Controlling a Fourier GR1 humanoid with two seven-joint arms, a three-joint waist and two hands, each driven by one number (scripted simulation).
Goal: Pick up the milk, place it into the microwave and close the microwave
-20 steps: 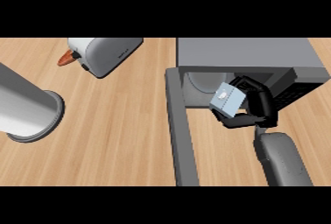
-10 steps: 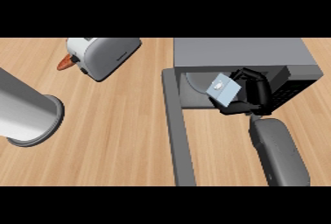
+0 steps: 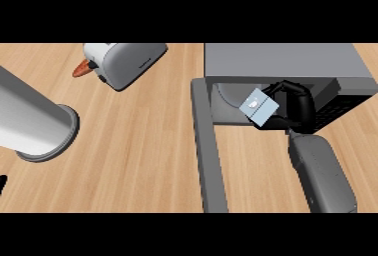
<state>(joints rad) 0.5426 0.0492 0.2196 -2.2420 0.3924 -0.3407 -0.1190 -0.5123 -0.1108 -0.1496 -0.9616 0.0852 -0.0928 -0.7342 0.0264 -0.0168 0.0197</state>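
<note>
The milk [image 3: 259, 106] is a small light-blue carton with a white cap, tilted, held at the mouth of the grey microwave [image 3: 284, 62]. My right hand [image 3: 294, 106] is black and curls round the carton's right side, its fingers reaching into the microwave's cavity. The microwave door [image 3: 207, 150] stands open, swung out toward me as a long grey slab at the cavity's left. My right forearm [image 3: 322, 172] comes up from the lower edge. Only a dark sliver of my left hand [image 3: 2, 184] shows at the left edge.
A silver toaster [image 3: 122, 62] with an orange-red piece beside it lies at the upper left. A large grey cylinder [image 3: 33, 122] on a round base stands at the left. Bare wooden counter [image 3: 140, 150] lies between it and the open door.
My right hand has carried the milk up and away from me, from in front of the opening into the microwave's mouth. The view has shifted slightly.
</note>
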